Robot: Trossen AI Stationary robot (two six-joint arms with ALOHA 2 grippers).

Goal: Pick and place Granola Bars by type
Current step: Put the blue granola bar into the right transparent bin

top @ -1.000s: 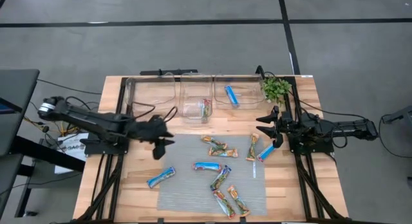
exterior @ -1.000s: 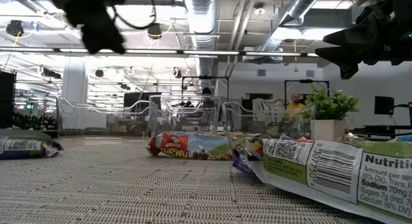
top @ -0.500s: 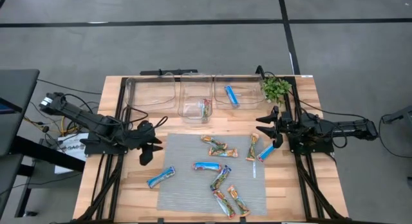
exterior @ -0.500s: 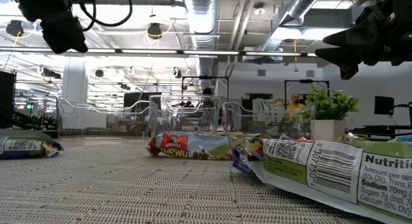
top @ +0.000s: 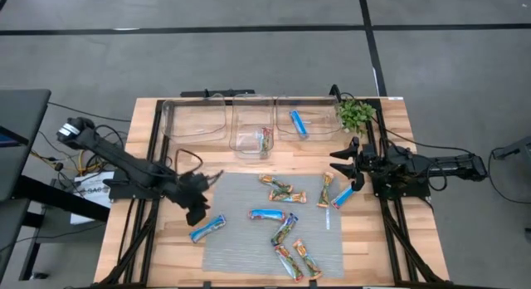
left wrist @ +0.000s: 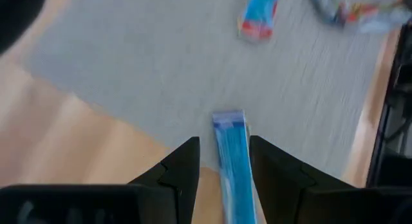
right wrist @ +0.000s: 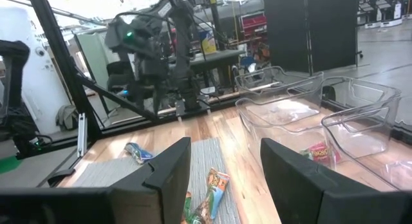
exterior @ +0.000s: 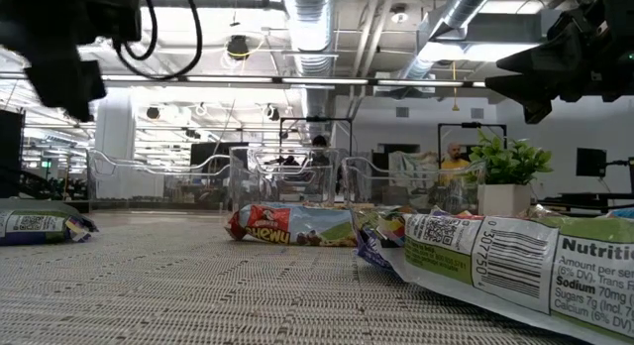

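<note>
Now left gripper (top: pixel 197 213) has dropped toward lower left, fingers apart above the blue bar (top: pixel 207 228); right gripper (top: pixel 344 161) unchanged at right, fingers apart, empty.

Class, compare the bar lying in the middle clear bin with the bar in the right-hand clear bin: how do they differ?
The bar in the middle bin has a mixed green, red and tan wrapper; the bar in the right-hand bin is bright blue. The first lies nearly straight front to back, the second slants diagonally. Both lie flat, alone in their bins.
</note>
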